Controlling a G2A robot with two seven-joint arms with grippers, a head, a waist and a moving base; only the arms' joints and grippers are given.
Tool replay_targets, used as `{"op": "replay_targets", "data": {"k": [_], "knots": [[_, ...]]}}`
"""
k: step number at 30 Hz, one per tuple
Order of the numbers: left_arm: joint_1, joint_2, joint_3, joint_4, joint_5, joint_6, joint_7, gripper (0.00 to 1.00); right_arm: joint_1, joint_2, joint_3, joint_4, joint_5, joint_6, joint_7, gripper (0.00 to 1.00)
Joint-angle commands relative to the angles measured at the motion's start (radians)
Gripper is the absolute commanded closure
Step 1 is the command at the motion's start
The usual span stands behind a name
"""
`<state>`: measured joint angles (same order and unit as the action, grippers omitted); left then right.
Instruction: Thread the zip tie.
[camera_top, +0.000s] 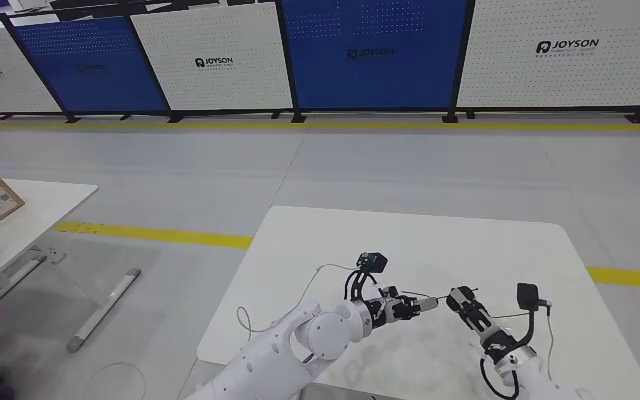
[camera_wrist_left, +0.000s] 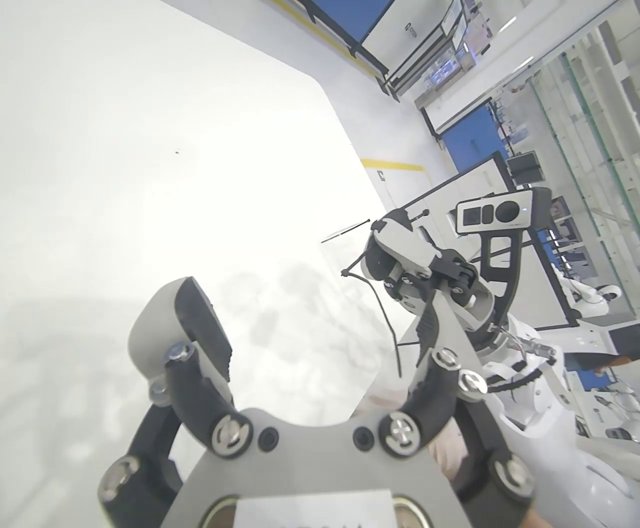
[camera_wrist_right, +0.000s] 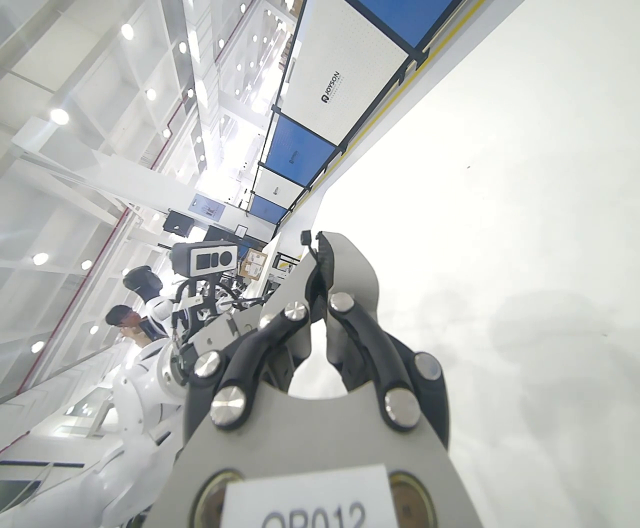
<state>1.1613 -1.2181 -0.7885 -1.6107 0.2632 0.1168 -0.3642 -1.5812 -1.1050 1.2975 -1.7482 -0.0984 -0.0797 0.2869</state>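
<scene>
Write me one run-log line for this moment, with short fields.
right tool: shut on zip tie, head sticking out | left tool: open, facing it | threaded: cannot tell | below: white table

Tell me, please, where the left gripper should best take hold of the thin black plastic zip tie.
Probably the free strap of the thin black plastic zip tie, which curves clear of the shut right gripper holding it. Bring the open left gripper in from its own side, jaws closing across the strap's thin width.

A big white table with round corners (camera_top: 420, 235) stands on the grey floor (camera_top: 400, 160). A yellow floor line (camera_top: 150, 235) passes behind it. Blue and white boards (camera_top: 375, 50) stand far back.
</scene>
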Motion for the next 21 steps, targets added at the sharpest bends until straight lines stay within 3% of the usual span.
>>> {"op": "replay_targets", "data": {"k": [1,8,12,16,17,20,21], "knots": [[0.000,0.000,0.000,0.000,0.001,-0.001,0.000,0.00,0.000,0.000,0.000,0.000,0.000,0.000,0.000,1.00],[0.000,0.000,0.000,0.000,0.001,-0.001,0.000,0.00,0.000,0.000,0.000,0.000,0.000,0.000,0.000,1.00],[0.007,-0.004,-0.010,-0.017,-0.017,0.001,0.050,0.00,0.000,0.000,0.000,0.000,0.000,0.000,0.000,1.00],[0.010,-0.006,0.000,-0.021,-0.002,0.008,0.042,0.00,0.000,0.000,0.000,0.000,0.000,0.000,0.000,1.00],[0.011,-0.007,0.001,-0.021,-0.001,0.012,0.039,0.20,0.000,0.000,0.000,0.000,0.000,0.000,0.000,1.00],[0.014,-0.008,0.002,-0.021,-0.012,0.019,0.026,0.51,0.000,0.000,0.000,0.000,0.000,0.000,0.000,1.00],[0.015,-0.009,0.001,-0.021,-0.022,0.020,0.024,0.53,0.000,0.000,0.000,0.000,0.000,0.000,0.000,1.00]]}}
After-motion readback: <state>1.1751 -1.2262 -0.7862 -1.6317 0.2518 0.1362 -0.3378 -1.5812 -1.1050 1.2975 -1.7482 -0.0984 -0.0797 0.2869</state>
